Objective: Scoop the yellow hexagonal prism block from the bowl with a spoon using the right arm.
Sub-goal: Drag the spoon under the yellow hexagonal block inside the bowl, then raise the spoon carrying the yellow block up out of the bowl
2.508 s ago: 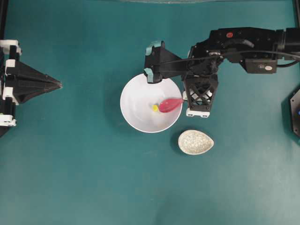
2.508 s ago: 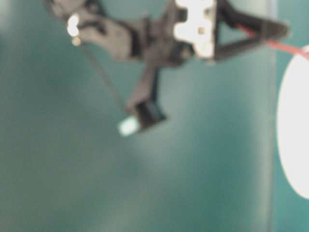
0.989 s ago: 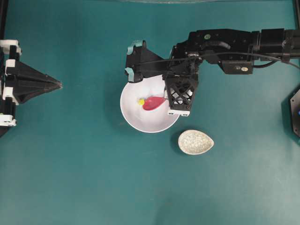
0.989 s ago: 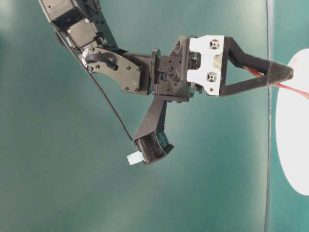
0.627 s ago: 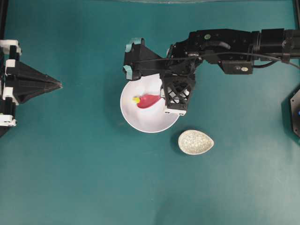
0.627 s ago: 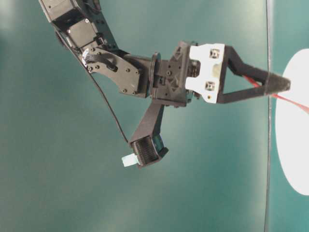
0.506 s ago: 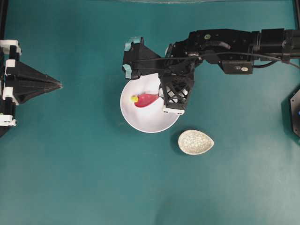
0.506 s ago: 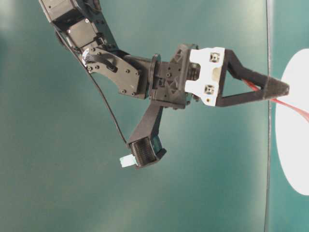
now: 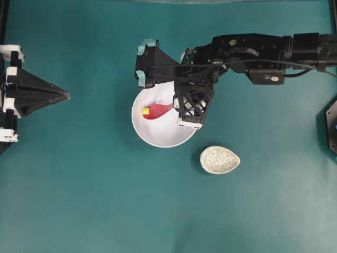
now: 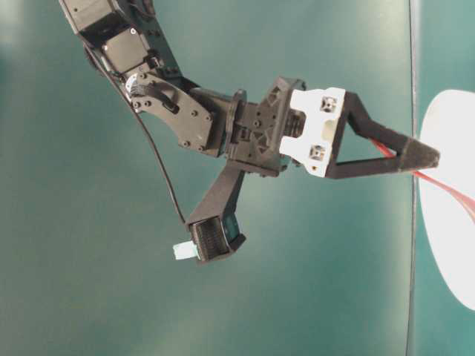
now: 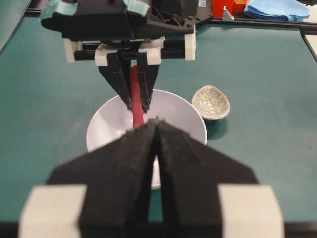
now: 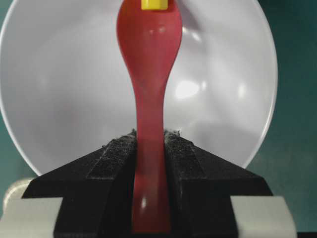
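The white bowl (image 9: 163, 135) sits at mid-table. My right gripper (image 9: 176, 107) is shut on the handle of the red-pink spoon (image 9: 157, 110) and holds its scoop inside the bowl, pointing left. The yellow block (image 9: 145, 111) sits at the scoop's far tip, near the bowl's left wall. In the right wrist view the spoon (image 12: 148, 59) runs straight out from the right gripper (image 12: 149, 135) over the bowl (image 12: 223, 79), with the block (image 12: 154, 4) at its tip. My left gripper (image 9: 66, 95) is shut and empty, far left of the bowl.
A small speckled cream dish (image 9: 219, 159) lies just below and right of the bowl; it also shows in the left wrist view (image 11: 211, 102). The right arm's teal-tipped camera mount (image 9: 147, 63) overhangs the bowl's upper left rim. A dark fixture (image 9: 331, 124) stands at the right edge.
My right gripper has swept the spoon leftward across the bowl. The yellow block has moved with the scoop's tip from the bowl's middle to its left side. The bowl has shifted slightly left.
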`<control>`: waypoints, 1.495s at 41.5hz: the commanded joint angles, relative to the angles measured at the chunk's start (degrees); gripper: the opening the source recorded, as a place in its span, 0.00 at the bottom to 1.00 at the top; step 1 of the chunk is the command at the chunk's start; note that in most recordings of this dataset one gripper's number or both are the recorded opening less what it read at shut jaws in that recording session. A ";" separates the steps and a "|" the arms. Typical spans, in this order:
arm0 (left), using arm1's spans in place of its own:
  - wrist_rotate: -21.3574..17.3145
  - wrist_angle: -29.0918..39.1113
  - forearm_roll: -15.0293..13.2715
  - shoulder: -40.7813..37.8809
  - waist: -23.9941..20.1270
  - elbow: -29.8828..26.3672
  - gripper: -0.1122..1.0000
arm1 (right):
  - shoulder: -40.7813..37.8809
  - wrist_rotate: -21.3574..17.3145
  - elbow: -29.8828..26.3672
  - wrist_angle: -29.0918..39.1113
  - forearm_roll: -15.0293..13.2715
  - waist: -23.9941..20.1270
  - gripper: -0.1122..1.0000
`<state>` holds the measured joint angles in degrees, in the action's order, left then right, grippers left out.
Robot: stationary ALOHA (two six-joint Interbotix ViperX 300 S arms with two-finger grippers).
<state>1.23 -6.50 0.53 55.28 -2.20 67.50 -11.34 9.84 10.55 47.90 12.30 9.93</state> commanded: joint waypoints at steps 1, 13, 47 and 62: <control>0.00 -0.62 0.09 -0.35 -0.09 -1.23 0.11 | 1.49 0.00 -0.35 -0.88 0.00 -0.26 0.29; 0.00 -0.53 0.09 -0.35 -0.09 -1.23 0.11 | 3.96 0.00 4.39 -7.21 0.09 -1.23 0.29; 0.09 -0.62 0.09 -0.35 -0.09 -1.23 0.11 | 11.43 0.00 16.79 -22.06 1.49 -2.46 0.29; 0.09 -0.62 0.09 -0.35 -0.09 -1.23 0.11 | 16.44 0.00 24.17 -30.06 2.20 -2.46 0.29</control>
<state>1.23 -6.50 0.44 55.28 -2.20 67.50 2.29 9.76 34.01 19.78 14.24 7.65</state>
